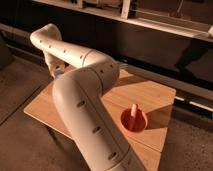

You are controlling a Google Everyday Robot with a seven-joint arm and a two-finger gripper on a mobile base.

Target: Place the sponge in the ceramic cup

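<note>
Sponge position is hard to settle: a pale strip (133, 114) stands nearly upright inside the cup (125, 131), right of centre and low in the frame, its top poking above the rim. It may be the sponge, but I cannot tell what it is made of. A second candidate is a small bluish patch (58, 75) at the left of the frame, tucked against the claw (55, 69), and that too is unclear. The orange cup sits upright on the worktop (150, 95), near its front right corner, with bare wood all round it, which would leave room to come down on it from above. The claw is at the far left edge of the worktop, well apart from the cup and mostly hidden behind the arm (85, 107); whether it is apart, together or clamped on something I cannot tell. The arm loops from the bottom of the frame up to the upper left and then bends back down, a pose that I judge puts the claw low at that edge. If the strip is the sponge, it already lies as the task wants, and the claw is simply off to the side. If the patch is the sponge, it is next to the claw and far from the cup. A pale shelf (150, 22) runs along the top of the frame.
</note>
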